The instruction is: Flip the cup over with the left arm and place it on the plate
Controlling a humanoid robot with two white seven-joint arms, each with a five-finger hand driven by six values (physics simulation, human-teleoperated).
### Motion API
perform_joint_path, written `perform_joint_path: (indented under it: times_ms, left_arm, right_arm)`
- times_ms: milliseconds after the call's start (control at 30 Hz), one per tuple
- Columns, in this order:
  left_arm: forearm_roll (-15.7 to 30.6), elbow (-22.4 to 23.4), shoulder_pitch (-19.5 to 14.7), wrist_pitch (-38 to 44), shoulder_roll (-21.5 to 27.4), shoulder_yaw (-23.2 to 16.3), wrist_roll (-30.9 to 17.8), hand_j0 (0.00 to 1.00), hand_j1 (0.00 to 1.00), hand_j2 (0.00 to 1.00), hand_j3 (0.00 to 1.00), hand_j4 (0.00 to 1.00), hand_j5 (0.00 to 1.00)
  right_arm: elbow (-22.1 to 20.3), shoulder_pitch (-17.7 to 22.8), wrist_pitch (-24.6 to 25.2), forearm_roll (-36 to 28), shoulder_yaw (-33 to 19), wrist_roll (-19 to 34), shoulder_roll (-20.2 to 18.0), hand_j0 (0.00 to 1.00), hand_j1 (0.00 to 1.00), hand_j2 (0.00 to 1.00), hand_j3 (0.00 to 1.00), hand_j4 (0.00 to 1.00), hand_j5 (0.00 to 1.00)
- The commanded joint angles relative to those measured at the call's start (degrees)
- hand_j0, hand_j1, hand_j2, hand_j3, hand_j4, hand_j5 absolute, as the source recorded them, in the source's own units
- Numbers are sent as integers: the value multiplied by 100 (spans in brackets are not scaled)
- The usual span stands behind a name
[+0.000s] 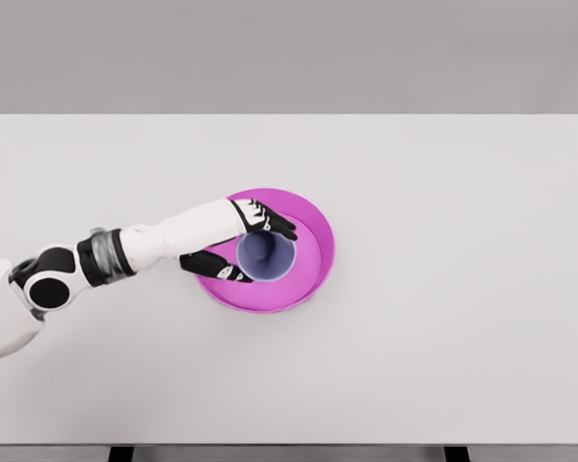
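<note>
The white table (443,337) fills almost all of the head view, and I see nothing on it except the task's own things, so no other object stands in the way of the arm. The grey wall (289,53) is behind the far edge.

The magenta plate (313,274) lies a little left of the middle of the table. The left arm (164,245) comes in from the left and reaches over the plate's left rim. This is the first risk, I think: if the wrist drops or pulls back low, it can catch this raised rim and push or tip the plate.

The left hand (239,241) is closed around the cup (267,254), with dark fingers (270,221) on the far side of it and the thumb on the near side. The cup is inside the plate, with its opening turned up toward the camera. I cannot tell if its bottom already touches the plate or hangs just above it.

So the second risk is the release. If the fingers open while the cup is tilted or not yet resting, it may fall on its side or roll to the rim. If they open unevenly, one finger can drag the cup with it.

The right arm is not visible.
</note>
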Motion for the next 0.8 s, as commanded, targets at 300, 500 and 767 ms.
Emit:
perform_joint_path:
  times_ms: [300, 500, 767]
  left_arm:
    - [131, 114, -176, 3, -2, -366, 23, 78, 78, 78, 78, 78, 78]
    - [131, 123, -185, 3, -2, -375, 23, 79, 79, 79, 79, 79, 79]
    - [140, 176, -422, 3, -2, -665, 23, 79, 79, 79, 79, 79, 79]
  right_arm:
    - [-1, 0, 0, -2, -1, 1, 0, 100, 100, 100, 100, 100, 100]
    - [-1, 0, 0, -2, -1, 1, 0, 100, 100, 100, 100, 100, 100]
    - [-1, 0, 0, -2, -1, 1, 0, 100, 100, 100, 100, 100, 100]
